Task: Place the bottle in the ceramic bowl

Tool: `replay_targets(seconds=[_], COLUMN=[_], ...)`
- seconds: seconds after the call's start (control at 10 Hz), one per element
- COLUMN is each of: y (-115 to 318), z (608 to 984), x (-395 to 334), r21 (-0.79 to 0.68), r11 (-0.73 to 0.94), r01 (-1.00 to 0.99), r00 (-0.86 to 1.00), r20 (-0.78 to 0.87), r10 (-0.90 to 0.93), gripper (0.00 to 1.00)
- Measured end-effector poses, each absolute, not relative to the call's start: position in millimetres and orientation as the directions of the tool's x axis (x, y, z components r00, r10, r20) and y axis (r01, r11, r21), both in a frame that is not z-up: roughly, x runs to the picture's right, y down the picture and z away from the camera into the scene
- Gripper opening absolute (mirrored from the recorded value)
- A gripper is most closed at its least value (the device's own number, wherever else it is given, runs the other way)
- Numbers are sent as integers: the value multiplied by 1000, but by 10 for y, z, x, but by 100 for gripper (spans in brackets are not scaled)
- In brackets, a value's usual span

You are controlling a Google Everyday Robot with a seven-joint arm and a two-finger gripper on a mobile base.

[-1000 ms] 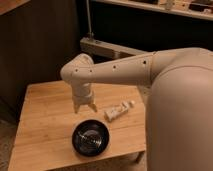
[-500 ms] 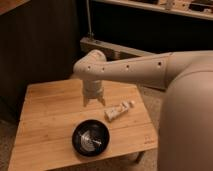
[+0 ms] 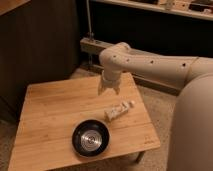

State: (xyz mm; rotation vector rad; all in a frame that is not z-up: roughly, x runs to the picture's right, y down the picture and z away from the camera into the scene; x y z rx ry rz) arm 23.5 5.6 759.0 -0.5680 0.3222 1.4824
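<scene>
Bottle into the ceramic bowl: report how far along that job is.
Done: nothing yet; the bottle lies on the table beside the ceramic bowl, which is empty. In hand: the gripper hangs open above the table just beyond the bottle, holding nothing. Left: grasp, lift over the bowl, release.

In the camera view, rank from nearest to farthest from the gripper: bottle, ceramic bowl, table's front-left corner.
Gripper, open, over the table far side.
1. Bottle, lying close beside it.
2. Ceramic bowl, toward the front.
3. Front-left corner, farthest.
</scene>
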Motion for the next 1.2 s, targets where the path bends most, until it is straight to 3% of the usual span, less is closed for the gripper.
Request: replay_targets(seconds=[0.5, 0.7, 1.2], y=[-71, -57, 99], z=[7690, 7617, 7351], x=[372, 409, 328], r21=[-258, -356, -724], r11=[30, 153, 481], r01=[-966, -922, -495], r00=[164, 315, 799], r20=[-515, -459, -162], r10=[842, 831, 579], gripper=[65, 65, 65])
